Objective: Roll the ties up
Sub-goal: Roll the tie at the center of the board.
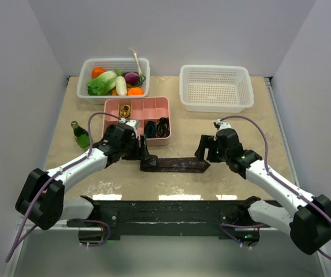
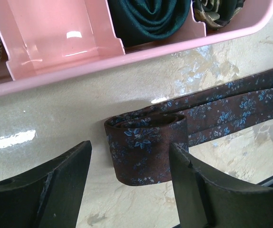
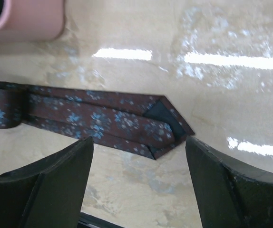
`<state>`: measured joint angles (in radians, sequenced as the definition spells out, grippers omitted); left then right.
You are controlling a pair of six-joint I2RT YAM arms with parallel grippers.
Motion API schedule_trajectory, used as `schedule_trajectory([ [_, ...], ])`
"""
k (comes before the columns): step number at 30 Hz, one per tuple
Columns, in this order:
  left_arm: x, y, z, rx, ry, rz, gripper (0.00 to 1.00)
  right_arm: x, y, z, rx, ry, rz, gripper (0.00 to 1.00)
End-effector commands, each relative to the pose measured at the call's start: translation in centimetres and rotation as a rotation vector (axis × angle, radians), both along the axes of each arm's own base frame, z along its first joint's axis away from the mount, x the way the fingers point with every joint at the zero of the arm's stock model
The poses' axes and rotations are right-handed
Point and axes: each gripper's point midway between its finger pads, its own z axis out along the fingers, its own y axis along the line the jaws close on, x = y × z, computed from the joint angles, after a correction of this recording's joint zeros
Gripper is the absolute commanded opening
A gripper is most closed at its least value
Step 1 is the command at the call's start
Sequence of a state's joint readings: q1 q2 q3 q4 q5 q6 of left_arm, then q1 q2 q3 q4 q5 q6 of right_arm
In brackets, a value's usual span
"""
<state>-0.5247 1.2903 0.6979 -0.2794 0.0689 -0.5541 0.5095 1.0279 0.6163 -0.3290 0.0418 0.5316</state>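
Subject: one maroon tie with small blue flowers. It lies flat on the surface, about midway between the left and right edges and parallel to the near edge. Its left end is wound into a short loose coil standing on edge. The rest runs right as a doubled strip to the pointed tip, where dark lining shows.

Left claw: released, jaws wide on either side of the coil. In the wrist view the right finger sits against the coil's side and the left finger stands apart from it.

Right claw: released, jaws spread, hanging over the surface just short of the tip and gripping nothing.

Just beyond the tie toward the far edge is a pink tray with dividers. Its near-right compartments hold rolled ties, one of them dark green.

Along the far edge are a white basket of vegetables on the left and a second white basket on the right.

A green bottle lies toward the left edge, beside the tray.
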Motion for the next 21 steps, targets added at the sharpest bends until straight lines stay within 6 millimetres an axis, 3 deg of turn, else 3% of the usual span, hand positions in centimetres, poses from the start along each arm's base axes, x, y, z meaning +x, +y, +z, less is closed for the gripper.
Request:
schedule_trajectory([
  [1,1.4,-0.2,2.4,-0.016,-0.076,0.0,0.71,2.1,3.0,2.0,0.027,-0.059,0.093,0.79],
  [5,1.5,0.4,2.8,-0.035,-0.088,0.013,0.74,2.4,8.1,2.5,0.012,-0.08,0.23,0.61],
  [7,1.3,0.6,3.0,-0.057,-0.089,0.015,0.76,3.3,10.8,3.0,0.0,-0.085,0.277,0.47],
  [8,1.5,1.1,3.0,-0.063,-0.091,0.028,0.77,3.0,12.4,3.4,0.01,-0.096,0.32,0.35],
  [9,1.4,1.2,3.0,-0.074,-0.084,0.028,0.77,3.2,14.0,4.5,0.044,-0.109,0.356,0.29],
  [10,1.3,1.5,3.1,-0.086,-0.088,0.032,0.79,3.2,15.1,3.5,0.041,-0.084,0.38,0.22],
  [12,1.4,2.2,3.3,-0.126,-0.085,0.048,0.83,3.0,18.0,4.7,0.083,-0.109,0.449,0.08],
  [13,1.1,2.4,3.3,-0.146,-0.084,0.046,0.84,2.9,18.7,3.9,0.075,-0.09,0.463,0.04],
  [17,1.4,4.0,3.8,-0.289,-0.101,0.072,0.85,2.4,22.5,5.0,0.121,-0.117,0.543,0.0],
  [21,0.7,3.9,3.7,-0.408,-0.077,0.051,0.85,1.9,24.4,4.4,0.125,-0.102,0.585,0.0],
])
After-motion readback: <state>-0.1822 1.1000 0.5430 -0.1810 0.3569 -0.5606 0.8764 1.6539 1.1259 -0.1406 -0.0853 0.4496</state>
